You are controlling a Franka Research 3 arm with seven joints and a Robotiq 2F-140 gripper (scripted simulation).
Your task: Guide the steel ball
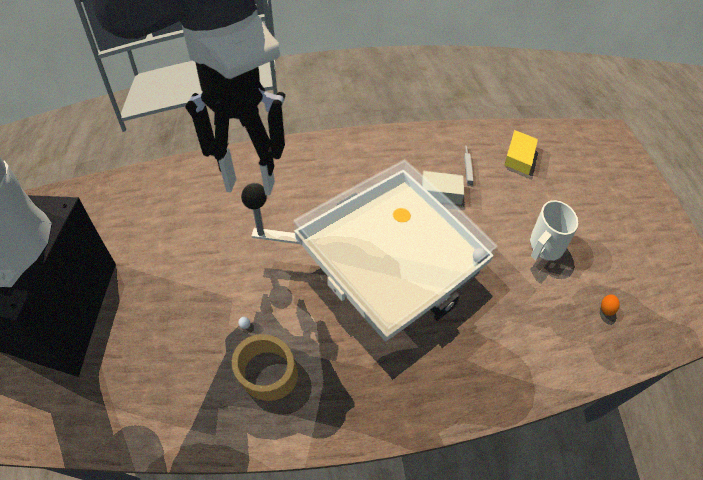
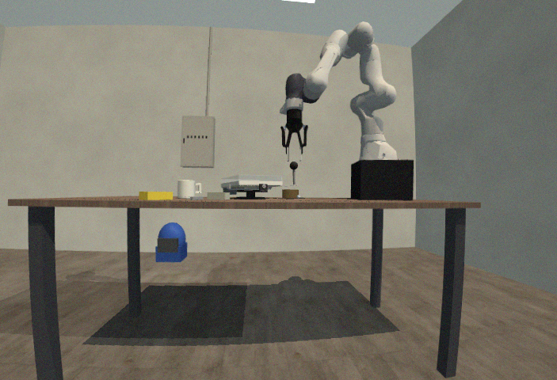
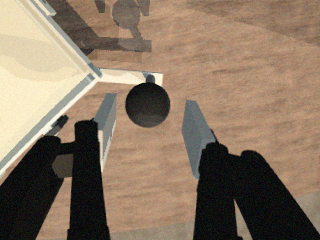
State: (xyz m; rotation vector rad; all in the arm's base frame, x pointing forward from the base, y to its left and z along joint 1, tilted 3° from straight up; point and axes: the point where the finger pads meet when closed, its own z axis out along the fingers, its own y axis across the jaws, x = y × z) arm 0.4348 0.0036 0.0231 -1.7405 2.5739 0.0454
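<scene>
The clear-lidded plate point(image 1: 394, 246) sits on a pivot stand in the middle of the table, roughly level in the side view point(image 2: 251, 182). The steel ball point(image 1: 479, 254) rests in the plate's right corner, far from the orange printed spot point(image 1: 401, 214). A handle with a black knob point(image 1: 253, 195) stands upright on an arm at the plate's left corner. My gripper point(image 1: 247, 178) hangs just above the knob, fingers partly open and empty. In the wrist view the knob point(image 3: 147, 104) shows between the two fingers with a gap on each side.
A beige block point(image 1: 443, 185) lies close to the plate's far corner, with a thin stick point(image 1: 468, 165) and a yellow block point(image 1: 521, 151) beyond it. A white mug point(image 1: 553, 230) and an orange ball point(image 1: 609, 304) are to the right. A brass ring point(image 1: 264, 366) and a small white ball point(image 1: 243, 322) lie in front.
</scene>
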